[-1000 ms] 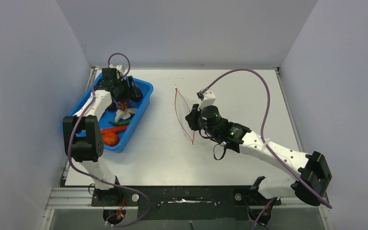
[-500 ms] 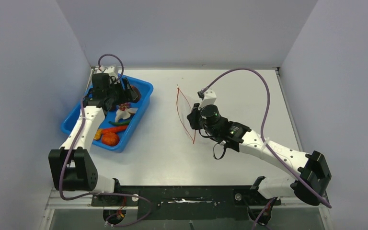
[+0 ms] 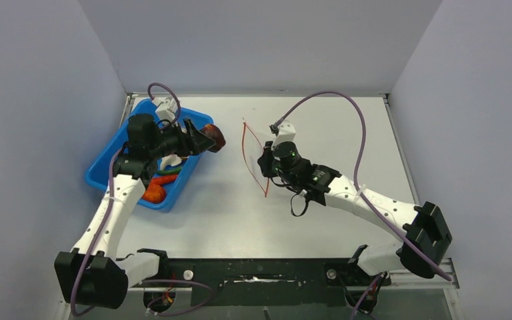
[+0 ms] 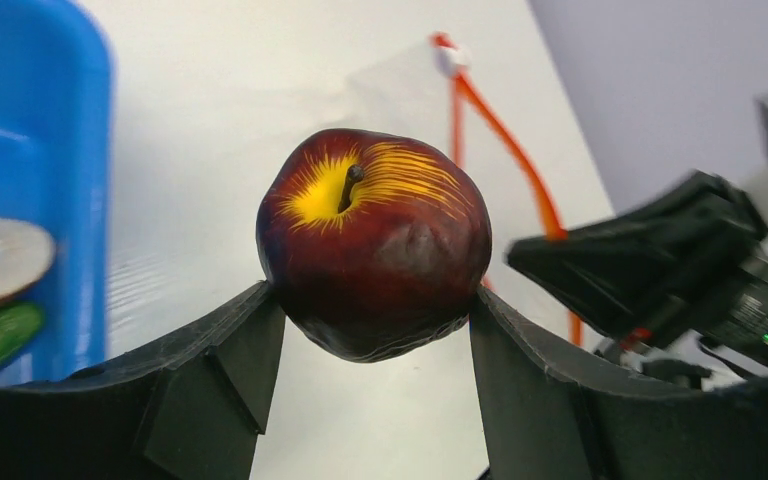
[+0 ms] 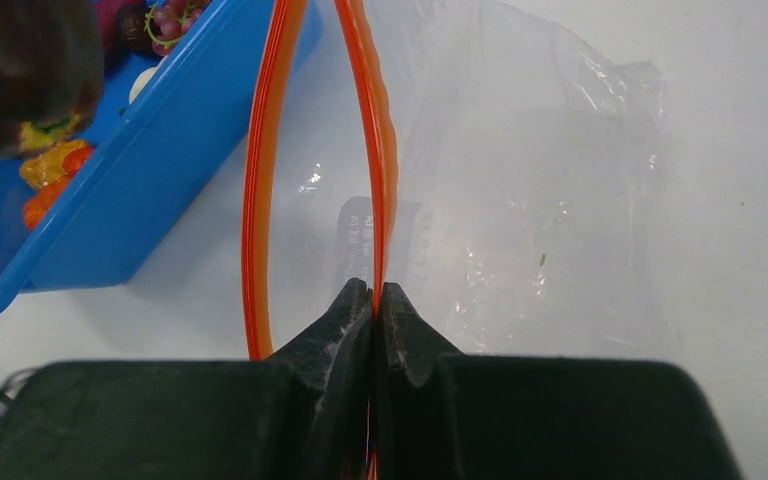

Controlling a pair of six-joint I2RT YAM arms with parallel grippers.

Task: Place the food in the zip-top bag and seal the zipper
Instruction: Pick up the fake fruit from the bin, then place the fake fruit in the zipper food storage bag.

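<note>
Just swung the apple, gripped in left jaws, from bin toward three o'clock; holding bag's zipper in closed right jaws.

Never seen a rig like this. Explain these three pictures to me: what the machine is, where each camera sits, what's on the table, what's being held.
This is a pair of white robot arms bolted at the near edge of a table, each ending in a black two-finger gripper. The wide picture comes from a fixed camera above and behind them. The other two come from small cameras on the wrists, so each shows its own fingers at the bottom. On the table are a blue bin with toy food pieces in it and a clear zip-top bag with a red zipper along its mouth. The left gripper holds a dark red toy apple in the air, just past the bin's rim on the bag's side. The right gripper pinches one side of the bag's mouth, which gapes open.
</note>
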